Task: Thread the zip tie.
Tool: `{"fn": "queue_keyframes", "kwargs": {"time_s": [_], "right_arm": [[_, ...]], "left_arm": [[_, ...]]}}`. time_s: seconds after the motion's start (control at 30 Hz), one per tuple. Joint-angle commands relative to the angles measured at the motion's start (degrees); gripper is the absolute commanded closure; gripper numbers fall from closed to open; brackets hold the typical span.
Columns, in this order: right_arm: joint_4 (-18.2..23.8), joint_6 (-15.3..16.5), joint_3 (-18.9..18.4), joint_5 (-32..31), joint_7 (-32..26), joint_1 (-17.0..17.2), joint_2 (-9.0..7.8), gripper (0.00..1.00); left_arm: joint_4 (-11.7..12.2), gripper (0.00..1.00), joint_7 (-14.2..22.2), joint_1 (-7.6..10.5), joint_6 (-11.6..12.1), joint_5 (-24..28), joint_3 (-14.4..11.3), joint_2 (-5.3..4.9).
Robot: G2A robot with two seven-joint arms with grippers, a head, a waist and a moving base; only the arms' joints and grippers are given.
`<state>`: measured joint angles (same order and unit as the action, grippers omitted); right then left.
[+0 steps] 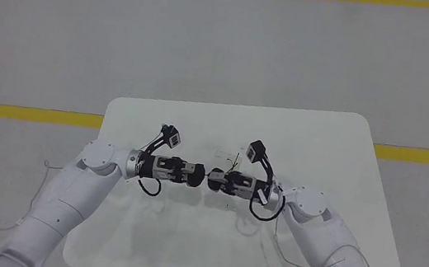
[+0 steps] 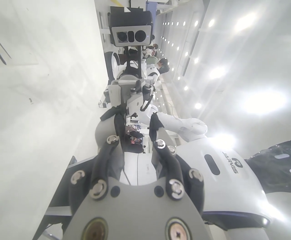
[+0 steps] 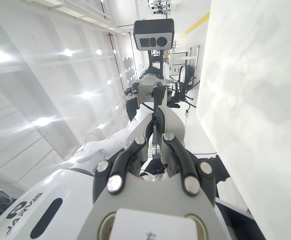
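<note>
Top view: the left end effector [image 1: 200, 176] and the right end effector [image 1: 215, 181] are positioned tip to tip above the middle of the white surface [image 1: 337, 152]. Finger state is too small to resolve at this range.

Right wrist view: the right unit's fingers are pressed together on a thin, dark, ridged strip, the zip tie [image 3: 156, 106]. The strip runs lengthwise between them and projects toward the left unit. Its far end is lost against that unit's dark finger.

Left wrist view: the left fingers [image 2: 155, 122] stand apart with open space between them. Whether either touches the zip tie cannot be determined.

A few thin dark strands [image 1: 233, 164] lie on the surface just beyond the right end effector; their identity is unclear
</note>
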<state>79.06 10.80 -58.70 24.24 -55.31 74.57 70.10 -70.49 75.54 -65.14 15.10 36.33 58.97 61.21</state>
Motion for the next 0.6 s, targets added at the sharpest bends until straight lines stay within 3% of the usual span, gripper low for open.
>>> {"fn": "queue_keyframes", "kwargs": {"time_s": [0.0,0.3,0.57], "right_arm": [[0.0,-0.2,0.2,-0.2,0.0,-0.1,-0.01,1.0],[0.0,-0.4,0.7,0.0,0.0,-0.5,-0.03,1.0],[-0.1,-0.1,1.0,0.6,0.1,-0.7,-0.01,1.0]], "left_arm": [[0.0,0.78,-0.1,0.05,0.0,0.0,-0.1,-0.04],[0.2,0.82,-0.3,0.49,-0.1,0.1,-0.8,-0.18],[0.4,0.93,-0.4,0.86,-0.1,0.1,-1.4,-0.28]]}}
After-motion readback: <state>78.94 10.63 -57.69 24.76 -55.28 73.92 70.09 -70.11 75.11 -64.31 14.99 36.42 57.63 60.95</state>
